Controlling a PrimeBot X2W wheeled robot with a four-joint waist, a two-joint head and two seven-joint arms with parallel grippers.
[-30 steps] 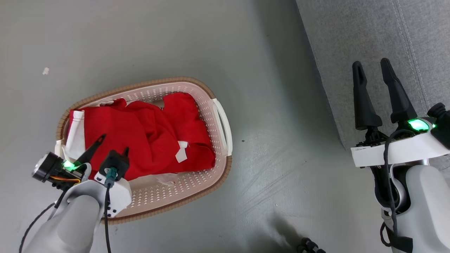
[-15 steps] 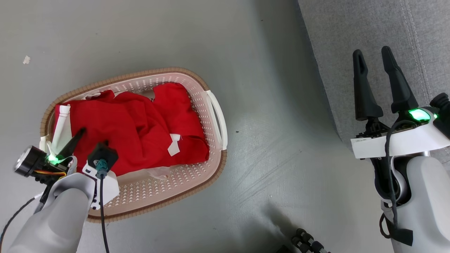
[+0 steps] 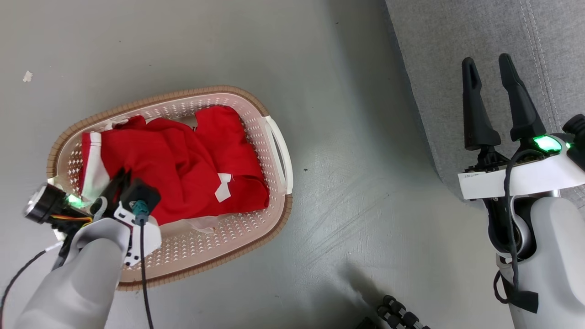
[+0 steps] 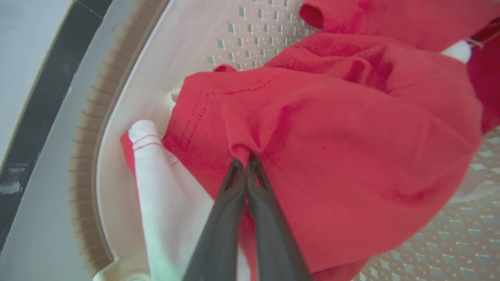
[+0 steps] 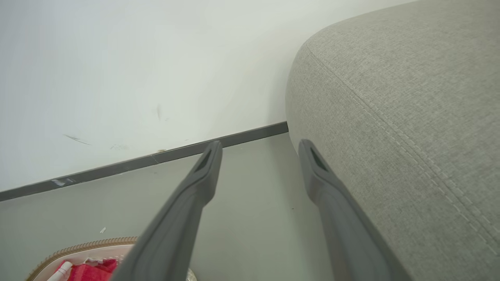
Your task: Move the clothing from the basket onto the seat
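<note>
Red clothing with white bands lies heaped in the cream basket on the floor, left of centre in the head view. My left gripper reaches into the basket's near-left end. In the left wrist view my left gripper is shut, pinching a fold of the red clothing beside a white band. The grey seat fills the upper right. My right gripper hangs open over the seat's edge, nothing between its fingers; the right wrist view shows this gripper beside the seat.
Grey floor lies between basket and seat. A white wall with a dark skirting strip runs behind. A small white scrap lies on the floor far left. A black ribbed part shows at the bottom edge.
My left gripper has gone from open to shut, pinching the red fabric. The head camera has shifted, so the basket sits more to the left. The right gripper stays open.
</note>
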